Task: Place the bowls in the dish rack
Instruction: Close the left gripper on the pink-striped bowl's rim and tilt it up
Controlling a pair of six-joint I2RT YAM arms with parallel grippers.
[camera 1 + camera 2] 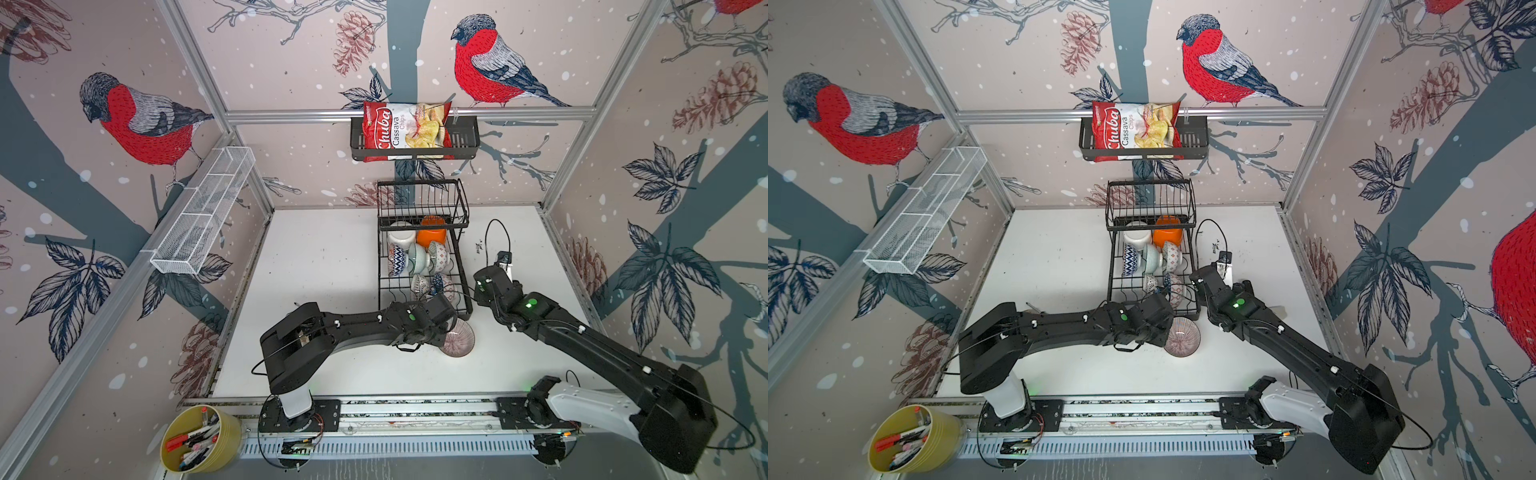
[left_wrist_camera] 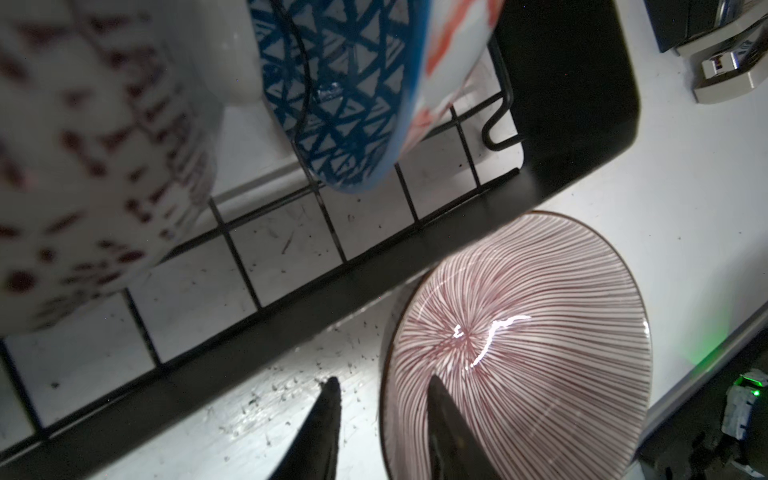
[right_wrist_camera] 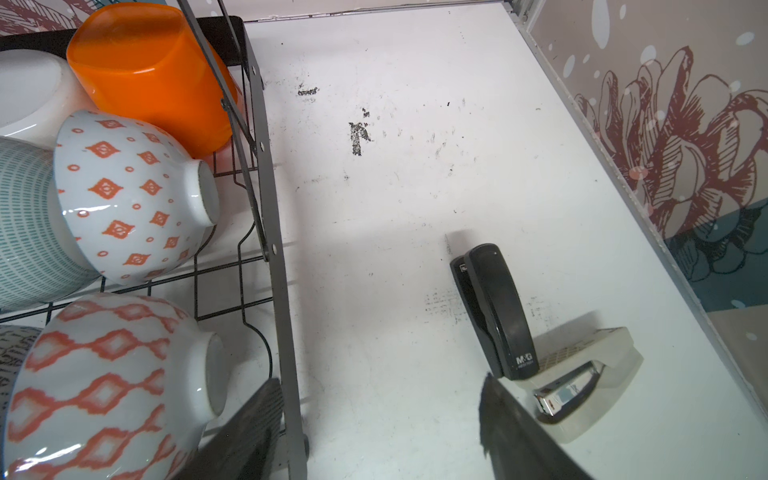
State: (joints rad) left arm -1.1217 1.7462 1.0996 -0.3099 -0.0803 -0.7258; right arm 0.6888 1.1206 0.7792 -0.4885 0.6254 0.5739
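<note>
Left wrist view: your left gripper (image 2: 382, 378) straddles the rim of the striped bowl (image 2: 540, 332), with one finger inside the bowl and one outside it over the table (image 2: 685, 208).
Left jaws: part-way open. The outer finger stands apart from the bowl wall, so you have nothing clamped.
Striped bowl: upright on the table, just outside the dish rack (image 2: 257, 332) and beside the near corner of its black tray rim.
Right gripper (image 3: 380, 378): spread wide with nothing between the fingers, well above the table beside the dish rack's side bar.
Far end of the dish rack: the orange bowl (image 3: 145, 70) and the white bowl (image 3: 29, 91) lie side by side below the raised tier.
Middle of the dish rack: the diamond-print bowl (image 3: 124, 195) lies tipped on its side, touching the green-dashed bowl (image 3: 25, 228).
Near end of the dish rack: the orange-lattice bowl (image 3: 104, 374), the blue-triangle bowl (image 2: 340, 104) and the red-speckled bowl (image 2: 83, 166) stand on edge among the wire dividers.
Stapler (image 3: 494, 307): on the table, on the far side of your right gripper from the dish rack.
</note>
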